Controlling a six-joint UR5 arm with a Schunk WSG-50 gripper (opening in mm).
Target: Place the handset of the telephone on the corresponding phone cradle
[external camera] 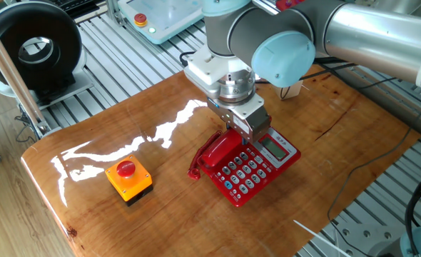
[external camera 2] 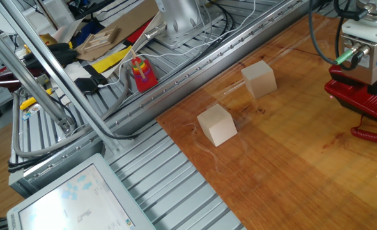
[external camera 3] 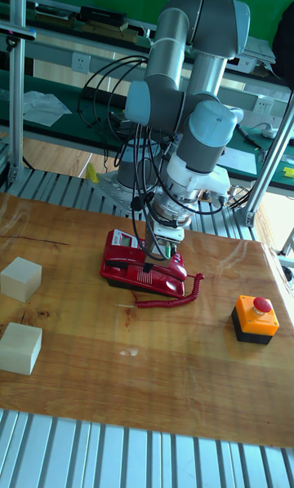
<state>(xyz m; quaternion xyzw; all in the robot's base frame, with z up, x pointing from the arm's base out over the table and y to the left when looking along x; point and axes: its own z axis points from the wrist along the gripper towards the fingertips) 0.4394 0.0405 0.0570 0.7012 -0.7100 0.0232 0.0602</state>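
The red telephone (external camera: 259, 165) sits on the wooden table, its keypad and display facing up. The red handset (external camera: 216, 148) lies along the phone's left edge, over the phone cradle, which it hides. My gripper (external camera: 240, 134) points straight down with its fingers at the handset's middle, touching it or very near. The finger gap is hidden. In the tall fixed view the gripper (external camera 3: 162, 253) stands over the handset (external camera 3: 151, 276), and the coiled cord (external camera 3: 175, 299) curls in front. The other fixed view shows only the gripper (external camera 2: 367, 84) and a strip of the telephone (external camera 2: 361, 102).
An orange box with a red button (external camera: 128, 178) stands left of the phone. Two pale wooden blocks (external camera 2: 259, 78) (external camera 2: 217, 124) rest near the table's far edge. Black cables (external camera: 382, 160) trail across the right side. Metal slats surround the tabletop.
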